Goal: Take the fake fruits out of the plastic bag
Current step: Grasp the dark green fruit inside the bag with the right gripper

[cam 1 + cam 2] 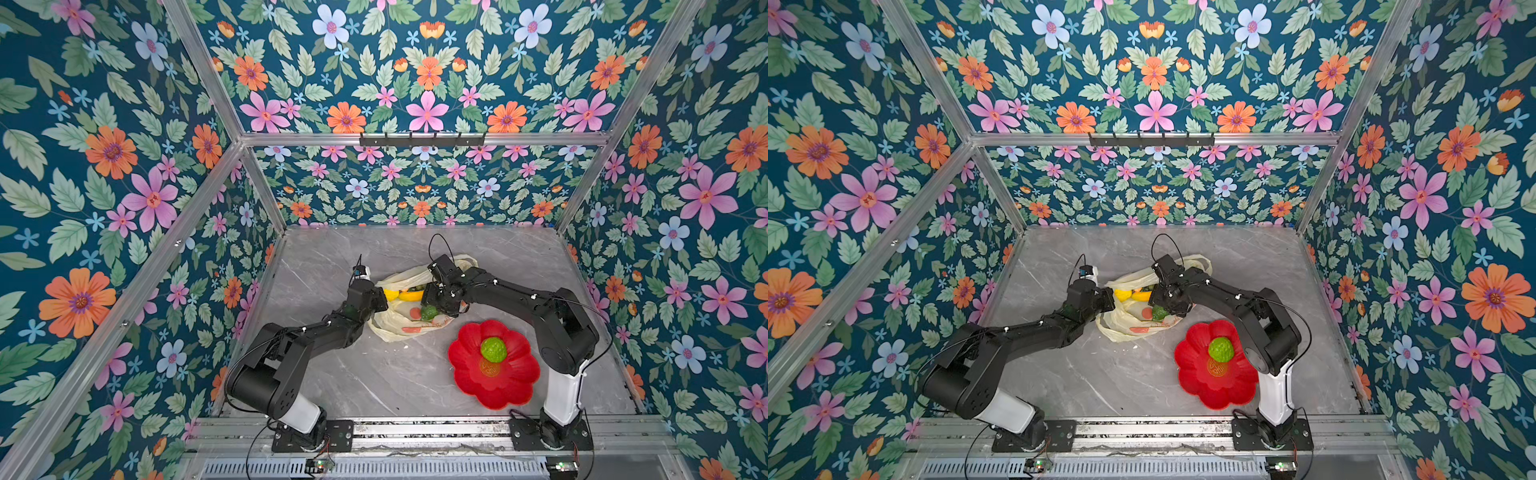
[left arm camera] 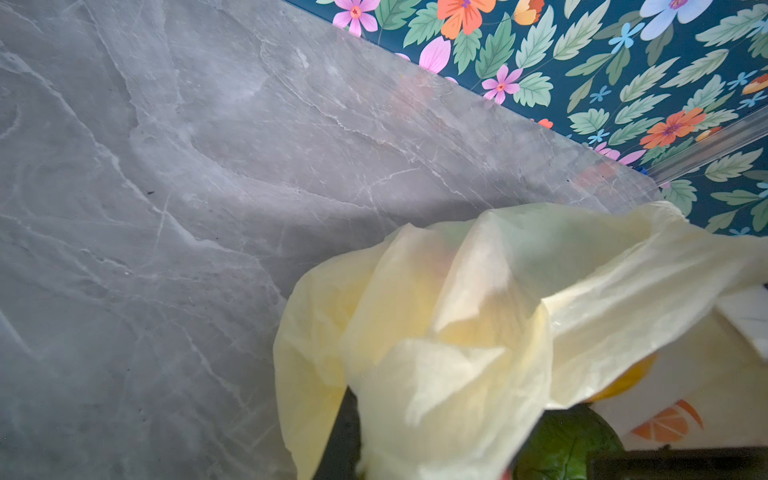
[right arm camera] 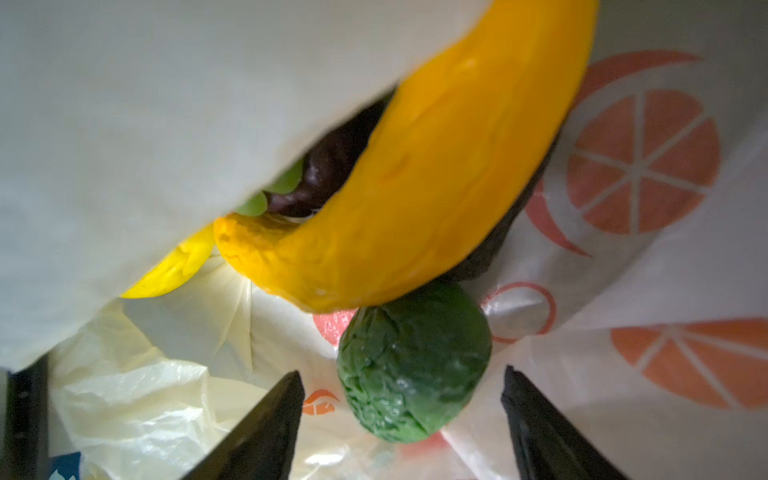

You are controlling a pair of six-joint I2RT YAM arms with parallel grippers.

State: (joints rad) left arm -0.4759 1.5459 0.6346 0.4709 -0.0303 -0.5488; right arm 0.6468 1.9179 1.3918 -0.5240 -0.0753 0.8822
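The thin translucent pale-yellow plastic bag (image 1: 392, 326) lies on the grey marble-pattern table (image 1: 353, 374) between the arms. The left gripper (image 1: 381, 302) is clamped tight on the bag's left edge. The right gripper (image 3: 402, 370) is inside the bag's mouth, jaws wide apart, flanking a dark green wrinkled avocado (image 3: 413, 365) without gripping it. A yellow-orange banana (image 3: 415, 187), a yellow lemon (image 3: 178, 266) and a dark purple fruit (image 3: 328, 174) lie in the bag. One lime-green bumpy fruit (image 1: 493, 349) sits in the red flower-shaped dish (image 1: 469, 386), near the bag.
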